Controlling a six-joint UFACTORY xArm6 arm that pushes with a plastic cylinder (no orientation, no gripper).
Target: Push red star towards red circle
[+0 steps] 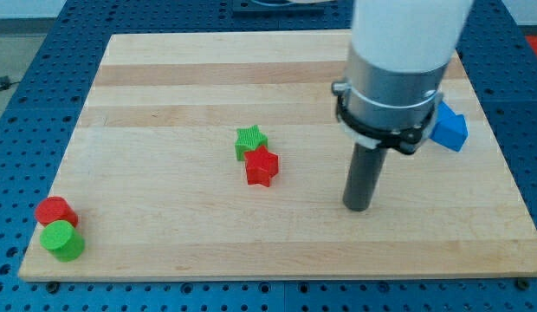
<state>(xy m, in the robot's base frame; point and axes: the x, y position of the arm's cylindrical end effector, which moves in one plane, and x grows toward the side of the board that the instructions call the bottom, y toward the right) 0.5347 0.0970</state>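
Nearest, at the tabletop's (164, 234) near-left corner: two short cylinders, matte plastic with faint layered ridging. The green circle (62, 241) sits closest to the near edge; the red circle (55, 211) is just behind it, touching or nearly so, slightly further left.

Tabletop is pale wooden board, planks joined lengthwise, grain running left to right, smooth finish. It rests on a blue perforated base (43, 52) showing on all sides.

Mid-board, a little left of centre: the red star (262, 165), chunky, with blunt points and the same matte plastic. Right behind it and slightly left, the green star (250, 141), touching it or all but. The red star lies well apart from the red circle, which is far off to its left and nearer.

Right of the stars: my tip (359, 207) is down at the tabletop, well apart from the red star, level with it or a touch nearer. Rod is dark, straight, upright, round in section. The end effector is a plain rod with no jaws, so nothing to open or close. Above it, a grey collar with black clamp ring, then a wide white housing running out of the top.

Farthest, near the right edge: one blue block (449, 127), angular, partly hidden behind the collar; exact shape unclear.

Count: two circles, two stars, one blue block; five in all.
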